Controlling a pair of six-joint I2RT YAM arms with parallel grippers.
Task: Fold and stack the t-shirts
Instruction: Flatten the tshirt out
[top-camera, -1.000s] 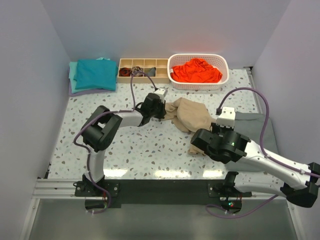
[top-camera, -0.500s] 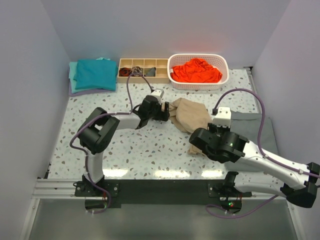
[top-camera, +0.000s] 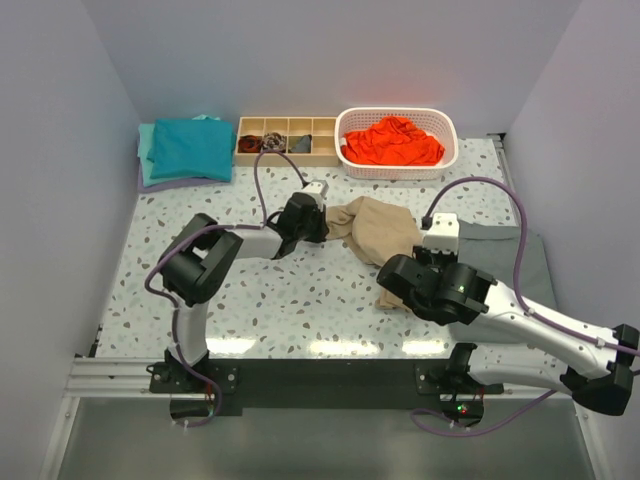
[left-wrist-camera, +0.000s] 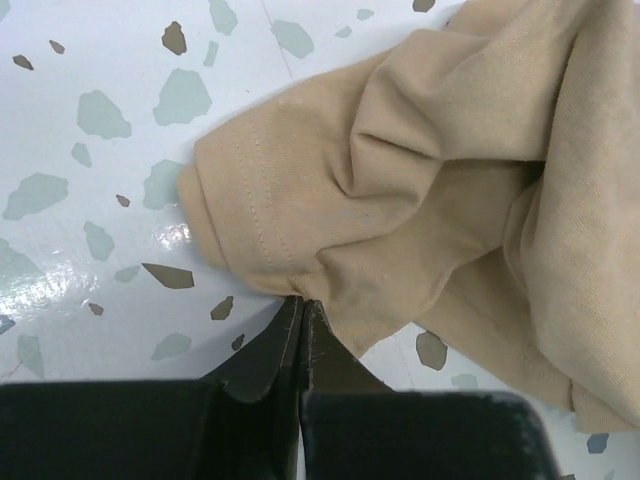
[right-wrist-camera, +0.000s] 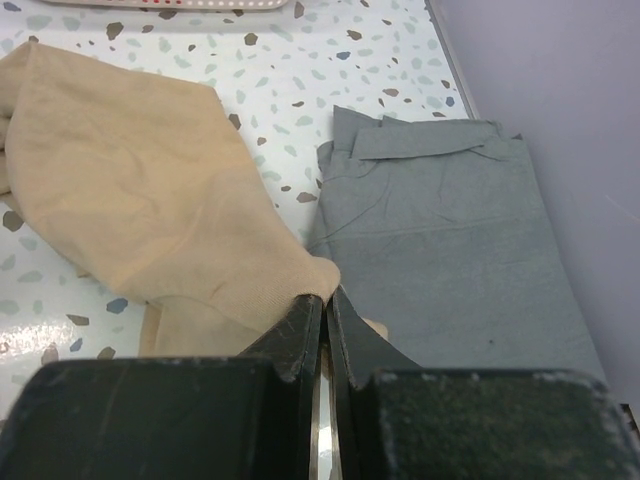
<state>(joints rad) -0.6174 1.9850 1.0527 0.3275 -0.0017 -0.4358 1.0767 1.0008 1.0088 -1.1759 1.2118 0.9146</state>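
The left arm reaches low over the table (top-camera: 250, 290) toward the middle. Its left gripper (left-wrist-camera: 302, 303) is nipped tight on the stitched edge of the tan t-shirt (top-camera: 380, 232). The right arm is folded back on itself at the shirt's near side, and the right gripper (right-wrist-camera: 318, 300) is likewise clamped on a corner of that shirt (the grey cloth (right-wrist-camera: 440, 230) lies flat just beside it). The shirt sits crumpled between the two. Folded teal t-shirts (top-camera: 190, 148) are stacked far left, and an orange-red t-shirt (top-camera: 395, 140) fills the basket (top-camera: 346, 152).
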